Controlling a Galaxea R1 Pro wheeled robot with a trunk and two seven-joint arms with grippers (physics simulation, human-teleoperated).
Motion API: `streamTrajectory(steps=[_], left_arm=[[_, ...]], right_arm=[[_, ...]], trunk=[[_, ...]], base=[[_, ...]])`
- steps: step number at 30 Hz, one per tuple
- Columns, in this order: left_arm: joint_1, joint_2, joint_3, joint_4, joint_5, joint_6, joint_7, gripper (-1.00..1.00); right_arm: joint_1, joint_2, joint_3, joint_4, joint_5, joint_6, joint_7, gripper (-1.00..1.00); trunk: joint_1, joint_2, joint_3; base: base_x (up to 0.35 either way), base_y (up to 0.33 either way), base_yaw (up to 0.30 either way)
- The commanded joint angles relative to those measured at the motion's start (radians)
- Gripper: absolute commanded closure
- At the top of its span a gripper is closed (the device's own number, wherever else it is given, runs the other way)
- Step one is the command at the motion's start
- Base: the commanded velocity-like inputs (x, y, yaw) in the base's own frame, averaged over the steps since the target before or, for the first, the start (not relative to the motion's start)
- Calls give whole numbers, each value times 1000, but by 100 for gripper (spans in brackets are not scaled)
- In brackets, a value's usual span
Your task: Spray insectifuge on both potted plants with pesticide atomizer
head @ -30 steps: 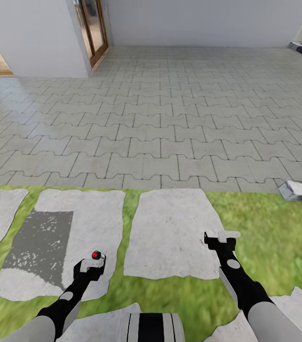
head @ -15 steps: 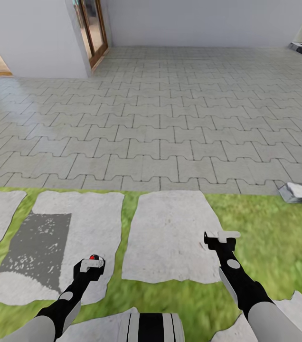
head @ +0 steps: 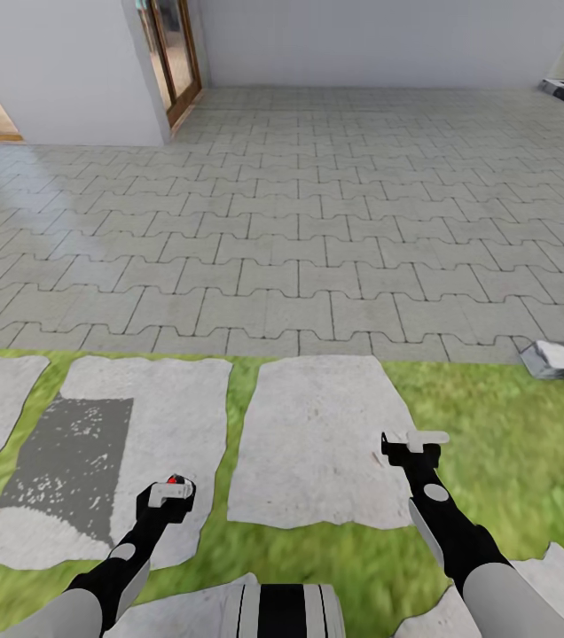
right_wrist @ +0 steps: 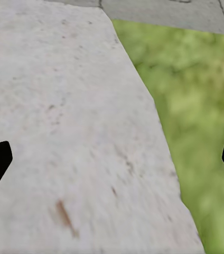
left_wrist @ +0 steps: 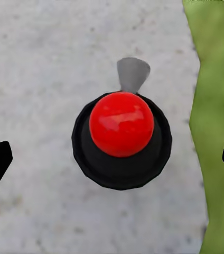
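**Left gripper hanging over atomizer**

Pesticide atomizer (left_wrist: 121, 138) is standing on a grey stepping slab (head: 153, 416), beside lawn (head: 513, 443). Left gripper (head: 173, 493) is hovering directly above it, fingers spread wide, not touching. Right gripper (head: 417, 439) is hanging spread over another slab (right_wrist: 64, 137), holding nothing.

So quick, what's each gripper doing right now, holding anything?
Left gripper: open, poised directly above the pesticide atomizer standing on a stepping slab, not gripping it.
Right gripper: open, holding nothing.
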Motion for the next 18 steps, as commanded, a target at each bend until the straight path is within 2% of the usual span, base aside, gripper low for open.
streamTrajectory(steps=[1,18], left_arm=[[0,0,9,-1,-10,-3,-4,-100],[0,0,9,-1,-10,-4,-4,-100]], right_arm=[[0,-1,5,1,0,-2,-7,-100],[0,-1,5,1,0,-2,-7,-100]], trunk=[[0,0,-1],[0,0,-1]], base=[[0,0,0],[12,0,0]])
